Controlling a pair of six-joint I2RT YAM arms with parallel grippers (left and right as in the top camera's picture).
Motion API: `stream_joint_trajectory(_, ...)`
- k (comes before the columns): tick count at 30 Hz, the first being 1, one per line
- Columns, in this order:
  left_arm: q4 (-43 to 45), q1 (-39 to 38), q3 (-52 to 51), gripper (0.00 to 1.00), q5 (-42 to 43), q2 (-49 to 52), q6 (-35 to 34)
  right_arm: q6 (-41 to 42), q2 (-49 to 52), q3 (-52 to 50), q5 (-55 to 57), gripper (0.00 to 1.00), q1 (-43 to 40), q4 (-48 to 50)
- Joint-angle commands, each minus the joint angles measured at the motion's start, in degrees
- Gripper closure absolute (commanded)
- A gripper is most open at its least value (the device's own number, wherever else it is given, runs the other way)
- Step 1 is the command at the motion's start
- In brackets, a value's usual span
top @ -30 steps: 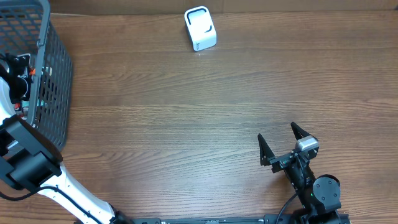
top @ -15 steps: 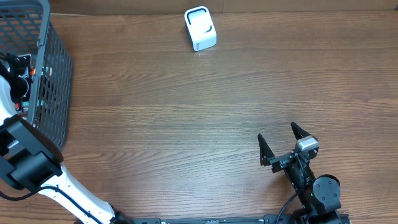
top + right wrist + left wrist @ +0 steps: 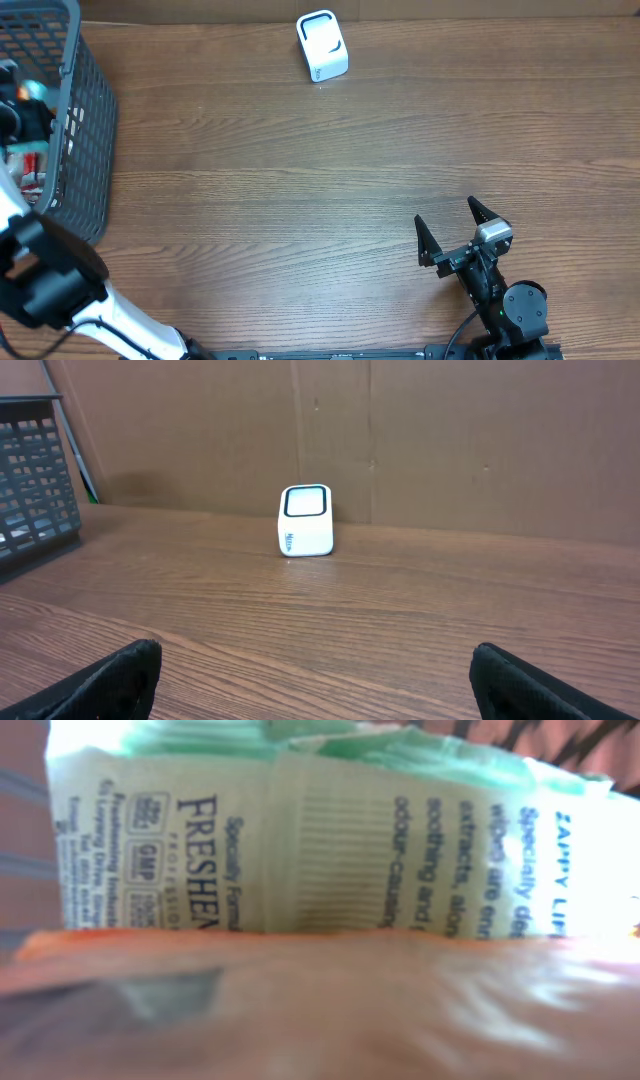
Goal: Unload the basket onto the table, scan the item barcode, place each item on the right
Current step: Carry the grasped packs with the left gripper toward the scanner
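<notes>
Left tool (image 3: 24, 112) rising at the basket's top, close to the wipes packet (image 3: 300, 850); whether it grips cannot be told. Right tool (image 3: 455, 232) gapes, idle above the worktop (image 3: 300, 200). Hazard: the slack packet could slip from a shallow pinch before reaching the scanner (image 3: 322, 45).

**Where things lie around the scanner**

The scanner (image 3: 322, 45) stands on the table (image 3: 300, 190) at its far edge, with a board wall (image 3: 450, 440) right behind it. Well to the scanner's left, at the table's left end, sits the basket (image 3: 90, 130). The left gripper (image 3: 18, 108) is lifting up at the basket's top, far from the scanner, with a packet (image 3: 300, 850) close before its camera. The right gripper (image 3: 455, 235) hovers near the table's front edge, to the scanner's right and well in front of it, facing it
</notes>
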Motion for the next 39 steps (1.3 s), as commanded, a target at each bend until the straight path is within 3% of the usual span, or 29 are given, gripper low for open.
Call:
stream_joint_trajectory(1, 1.0, 0.0, 4.3, 0.50, 0.1, -9.2, -5.2, 0.2, -0.5, -0.6, -0.3, 0.00, -0.3, 0.2)
stream_joint_trajectory(10, 0.7, -0.8, 4.7, 0.53, 1.2, -22.9, -16.3, 0.2, -0.5, -0.6, -0.3, 0.00, -0.3, 0.2)
stream_joint_trajectory(16, -3.1, -6.7, 4.7, 0.61, 0.9, -29.6, -21.7, 0.2, -0.5, -0.6, -0.3, 0.00, -0.3, 0.2)
stream_joint_trajectory(23, -11.1, -21.3, 4.7, 0.60, -3.9, -33.3, -28.9, 0.2, -0.5, -0.6, -0.3, 0.00, -0.3, 0.2)
stream_joint_trajectory(27, -14.4, -31.8, 3.4, 0.59, -10.6, -32.6, -34.5, 0.2, -0.5, -0.6, -0.3, 0.00, -0.3, 0.2)
stream_joint_trajectory(34, -16.5, -50.1, 0.1, 0.54, -18.5, -28.1, -44.7, 0.2, -0.5, -0.6, -0.3, 0.00, -0.3, 0.2)
stream_joint_trajectory(39, -16.5, -61.6, -2.0, 0.55, -19.6, -21.0, -53.5, 0.2, -0.5, -0.6, -0.3, 0.00, -0.3, 0.2)
